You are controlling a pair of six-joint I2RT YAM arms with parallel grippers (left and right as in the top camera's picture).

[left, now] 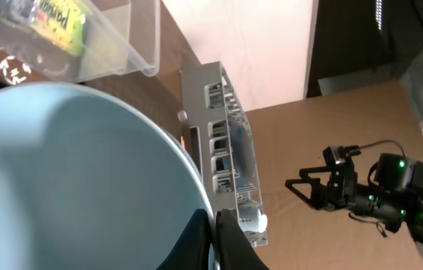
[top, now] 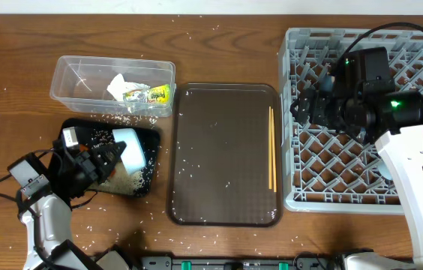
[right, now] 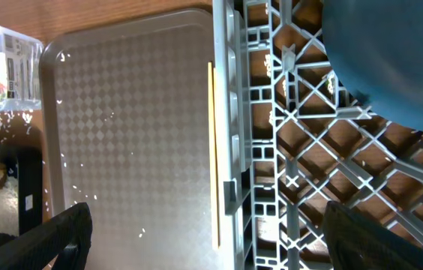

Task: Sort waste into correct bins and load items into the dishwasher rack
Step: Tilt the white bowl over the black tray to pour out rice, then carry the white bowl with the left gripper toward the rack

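White bowl (top: 131,146): clamped at its rim by the left pincer (left: 213,240), above the black tray (top: 150,178), which holds rice grains (top: 125,180).

Clear tub (top: 69,75): just behind the tray, containing the tissue (top: 116,84) and wrapper (top: 150,94).

Brown serving tray (top: 226,165): centre of the counter, with the chopsticks (top: 271,146) along its right edge.

Rack (top: 324,187): far right. The right pincer (right: 208,225) hovers over it, jaws spread and empty. The blue plate (right: 399,60) is at the rack; how it sits cannot be told.

Counter (top: 16,60): dark wood, with rice strewn across it.

Room: white wall (left: 256,45) and a cardboard panel (left: 309,135).
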